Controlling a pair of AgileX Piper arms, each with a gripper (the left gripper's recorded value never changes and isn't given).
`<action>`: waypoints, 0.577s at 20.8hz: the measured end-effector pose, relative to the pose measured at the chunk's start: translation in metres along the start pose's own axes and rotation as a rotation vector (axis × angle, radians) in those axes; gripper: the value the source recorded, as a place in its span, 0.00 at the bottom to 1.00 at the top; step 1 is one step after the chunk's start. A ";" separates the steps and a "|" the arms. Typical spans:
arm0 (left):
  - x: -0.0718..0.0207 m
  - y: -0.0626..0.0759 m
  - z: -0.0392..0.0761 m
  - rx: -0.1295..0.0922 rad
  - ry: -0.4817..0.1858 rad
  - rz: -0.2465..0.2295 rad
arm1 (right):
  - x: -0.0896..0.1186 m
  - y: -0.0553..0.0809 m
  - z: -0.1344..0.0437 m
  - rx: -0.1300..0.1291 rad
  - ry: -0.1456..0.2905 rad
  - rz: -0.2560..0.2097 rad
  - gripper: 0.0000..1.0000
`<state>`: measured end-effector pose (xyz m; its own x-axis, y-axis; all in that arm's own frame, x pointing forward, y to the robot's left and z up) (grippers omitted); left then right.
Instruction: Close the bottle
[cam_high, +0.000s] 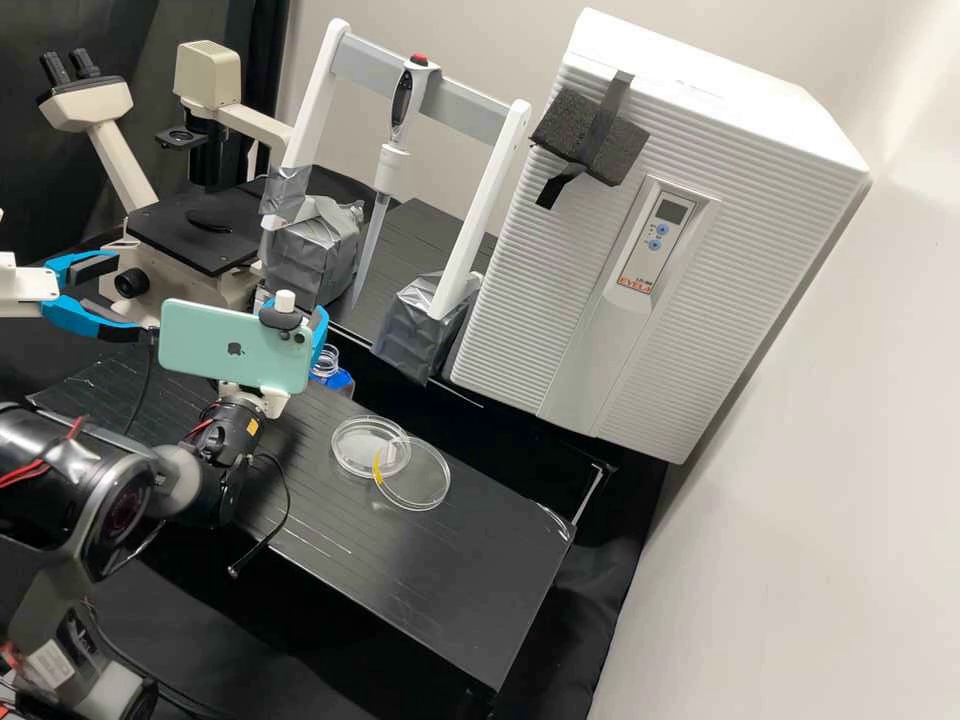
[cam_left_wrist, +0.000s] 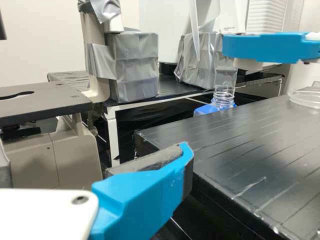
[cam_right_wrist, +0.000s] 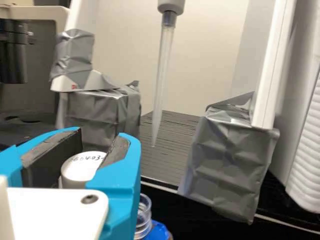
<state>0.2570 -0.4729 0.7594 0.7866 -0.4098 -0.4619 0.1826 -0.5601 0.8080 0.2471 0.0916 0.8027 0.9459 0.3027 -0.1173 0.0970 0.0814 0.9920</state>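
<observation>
The bottle (cam_right_wrist: 143, 214) stands open in front of the pipette stand (cam_high: 480, 190), between its two wrapped feet. It is at the edge of the ribbed black surface (cam_high: 450, 560) that faces the stand. Its base is hidden, so I cannot tell whether it rests on that surface or just past it. Above and to one side of its neck the right claw (cam_right_wrist: 95, 150) is pinching the cap (cam_right_wrist: 82, 167), which appears to sit a little above the threads rather than on them.

The step in hand looks to be lowering the cap and screwing it on. To do it well, centre the cap over the mouth and keep it level. Descend gently until it meets the rim, then turn with light downward pressure. A tilted start would likely cross the thread, and a hard push could slide or tip the bottle, since nothing holds it. The left claw (cam_high: 125, 295), well off to one side of the stand, is spread and empty.

The bottle is clear plastic with a ridged neck, blue below the shoulder. The cap is a smooth matt white disc with handwriting on top. The claw fingers are hard blue shells with dark grey pads. The stand's feet are bundled in crinkled silver-grey tape, and its pipette (cam_right_wrist: 160, 85) tapers to a long translucent tip. Farther out from the stand than the bottle, two shallow clear dishes (cam_high: 390, 462) overlap.
</observation>
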 end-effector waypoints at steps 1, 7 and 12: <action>0.0000 0.000 0.000 0.000 0.000 0.000 | 0.003 0.001 0.000 -0.006 -0.002 0.009 0.00; 0.0000 0.000 0.000 0.000 0.000 0.000 | 0.025 -0.002 0.003 -0.028 -0.026 0.017 0.00; 0.0000 0.000 0.000 0.000 0.000 0.000 | 0.037 -0.013 0.009 -0.044 -0.054 -0.008 0.00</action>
<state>0.2570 -0.4729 0.7594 0.7866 -0.4098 -0.4619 0.1826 -0.5601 0.8080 0.2842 0.0929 0.7858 0.9605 0.2502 -0.1215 0.0922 0.1257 0.9878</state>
